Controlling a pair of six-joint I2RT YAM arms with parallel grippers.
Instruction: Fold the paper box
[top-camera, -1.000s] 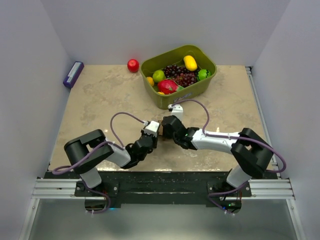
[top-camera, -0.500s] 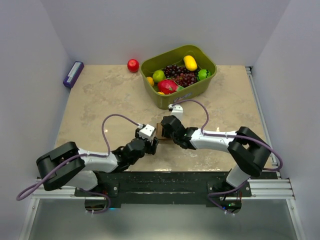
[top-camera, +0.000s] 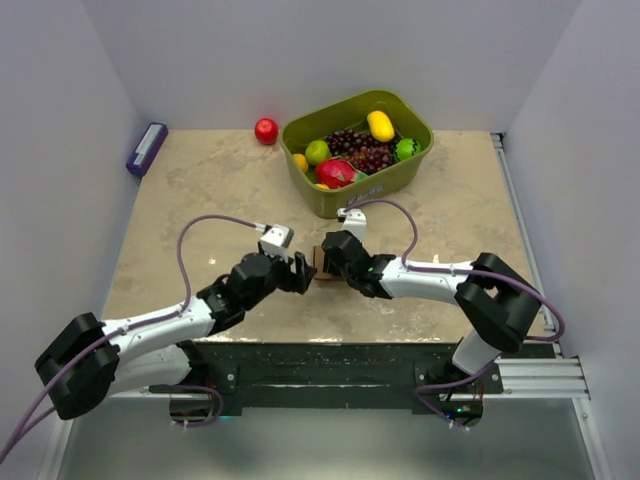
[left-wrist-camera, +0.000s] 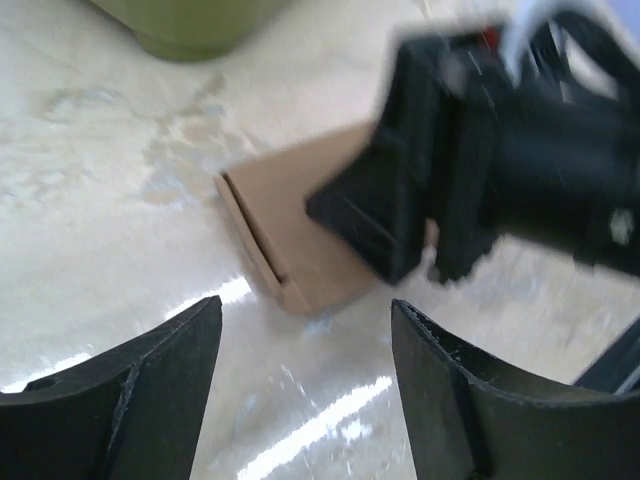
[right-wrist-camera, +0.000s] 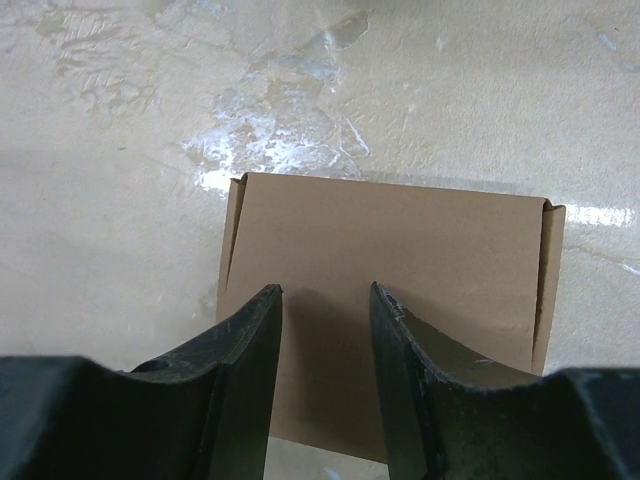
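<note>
box (left-wrist-camera: 290, 235) flat on table (left-wrist-camera: 90, 200) | right fingers (right-wrist-camera: 240, 370) half-parted on its top, gripping nothing | left fingers (left-wrist-camera: 130, 400) spread, empty, box just ahead

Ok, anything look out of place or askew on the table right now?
One thing: a red fruit sits alone on the table, just left of the green bin that holds the other fruit. The paper box lies flat and looks undamaged.
</note>
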